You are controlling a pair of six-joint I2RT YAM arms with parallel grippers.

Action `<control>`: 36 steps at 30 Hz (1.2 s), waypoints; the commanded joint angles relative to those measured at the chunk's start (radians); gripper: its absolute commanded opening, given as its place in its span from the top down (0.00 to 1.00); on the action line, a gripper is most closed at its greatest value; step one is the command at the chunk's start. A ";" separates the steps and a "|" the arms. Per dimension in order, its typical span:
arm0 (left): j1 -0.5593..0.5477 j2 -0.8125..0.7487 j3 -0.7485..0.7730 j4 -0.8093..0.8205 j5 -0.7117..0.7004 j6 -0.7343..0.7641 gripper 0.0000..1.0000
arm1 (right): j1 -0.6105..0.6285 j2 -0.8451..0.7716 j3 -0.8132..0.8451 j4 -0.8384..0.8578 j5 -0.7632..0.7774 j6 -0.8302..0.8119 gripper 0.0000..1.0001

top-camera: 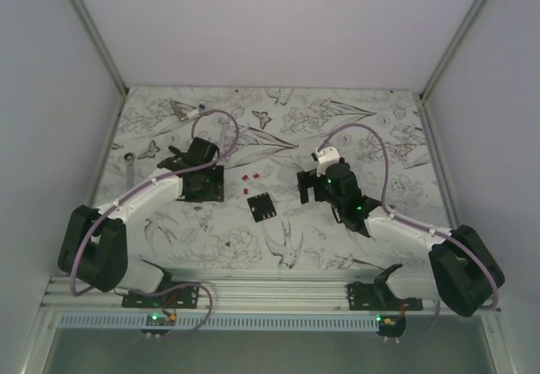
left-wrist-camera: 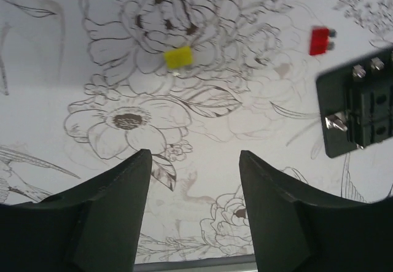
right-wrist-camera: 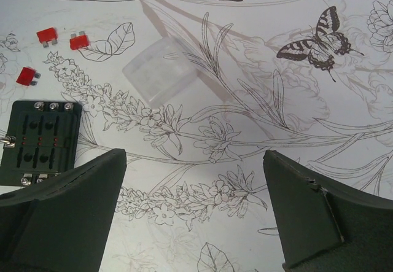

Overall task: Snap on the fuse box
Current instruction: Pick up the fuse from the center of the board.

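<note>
Since nothing's gripped yet on the flowery counter (top-camera: 371, 222), my guess is the step is fetching the lid. Right end effector (right-wrist-camera: 193, 161) is spread wide and empty, left end effector (left-wrist-camera: 195, 158) partly spread, empty too. The fuse box (right-wrist-camera: 40, 140) sits beside the right one's left finger. I'd pinch the clear cover (right-wrist-camera: 159, 69), lying ahead of those fingers, across opposite sides and press it down flat. Box is flat, black, slotted, screw terminals along the edges. Loose red fuses (right-wrist-camera: 47, 35) lie ahead-left.
</note>
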 commanded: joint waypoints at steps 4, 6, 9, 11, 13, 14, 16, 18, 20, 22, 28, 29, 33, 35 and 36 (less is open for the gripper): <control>0.108 0.070 0.014 -0.018 0.037 -0.002 0.43 | 0.010 0.008 0.001 0.022 -0.024 -0.018 0.00; 0.109 0.106 0.030 0.005 0.019 -0.029 0.48 | 0.012 0.016 -0.001 0.027 -0.028 -0.016 0.00; 0.107 0.169 0.062 0.022 -0.008 -0.101 0.51 | 0.013 0.025 -0.002 0.031 -0.027 -0.016 0.00; 0.101 0.201 0.075 0.034 -0.036 -0.170 0.50 | 0.012 0.028 -0.005 0.034 -0.027 -0.016 0.00; 0.081 0.213 0.079 0.044 -0.096 -0.216 0.49 | 0.012 0.031 -0.006 0.037 -0.027 -0.018 0.00; 0.073 0.218 0.081 0.045 -0.133 -0.229 0.49 | 0.012 0.031 -0.006 0.040 -0.028 -0.020 0.00; 0.065 0.231 0.089 0.047 -0.180 -0.234 0.49 | 0.012 0.031 -0.009 0.044 -0.028 -0.019 0.00; 0.065 0.258 0.104 0.046 -0.187 -0.226 0.50 | 0.013 0.033 -0.010 0.048 -0.030 -0.020 0.00; 0.064 0.290 0.127 0.044 -0.177 -0.217 0.55 | 0.013 0.035 -0.012 0.050 -0.032 -0.020 0.00; 0.063 0.322 0.144 0.046 -0.166 -0.214 0.59 | 0.011 0.036 -0.015 0.054 -0.030 -0.019 0.00; 0.059 0.382 0.174 0.041 -0.153 -0.203 0.64 | 0.012 0.026 -0.021 0.058 -0.024 -0.015 0.00; 0.059 0.382 0.174 0.041 -0.149 -0.201 0.64 | 0.011 0.025 -0.022 0.057 -0.022 -0.015 0.00; 0.057 0.375 0.169 0.032 -0.145 -0.194 0.65 | 0.012 0.015 -0.024 0.055 -0.019 -0.013 0.00; 0.057 0.368 0.164 0.025 -0.135 -0.193 0.66 | 0.012 0.008 -0.025 0.054 -0.019 -0.012 0.00; 0.057 0.362 0.161 0.023 -0.124 -0.194 0.66 | 0.013 0.006 -0.026 0.056 -0.018 -0.012 0.00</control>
